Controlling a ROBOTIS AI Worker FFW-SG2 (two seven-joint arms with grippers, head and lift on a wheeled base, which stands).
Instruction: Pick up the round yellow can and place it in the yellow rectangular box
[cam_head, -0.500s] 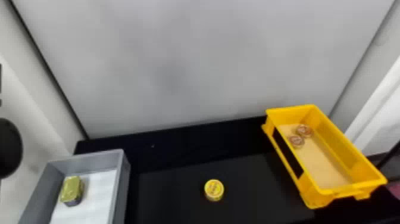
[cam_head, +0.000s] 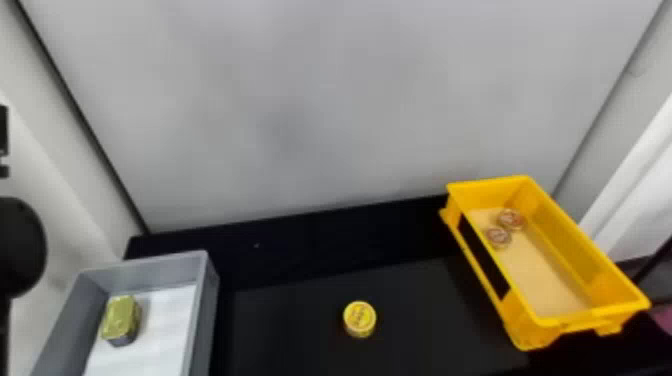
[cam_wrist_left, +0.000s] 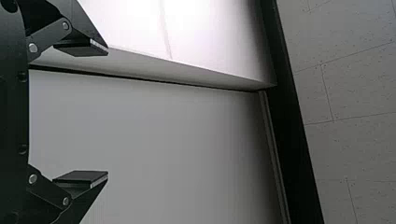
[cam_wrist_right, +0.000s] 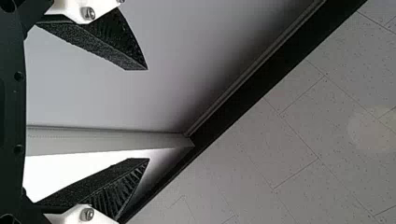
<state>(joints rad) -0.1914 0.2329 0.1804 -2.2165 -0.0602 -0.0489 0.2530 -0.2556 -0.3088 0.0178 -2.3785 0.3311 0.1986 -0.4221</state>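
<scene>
The round can (cam_head: 359, 319) rests at the head view's lower centre; with the left gripper (cam_wrist_left: 106, 113) and right gripper (cam_wrist_right: 145, 115) open and empty, the right should descend squarely over it, fingers straddling its sides before closing.

The black left arm (cam_head: 19, 247) is kinda chilling at the head view's left edge; the black left gripper (cam_wrist_left: 108, 113) and ridged black right gripper (cam_wrist_right: 148, 114) have fingers spread wide.

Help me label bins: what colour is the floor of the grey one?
Its floor is white, seen best in the head view.
</scene>
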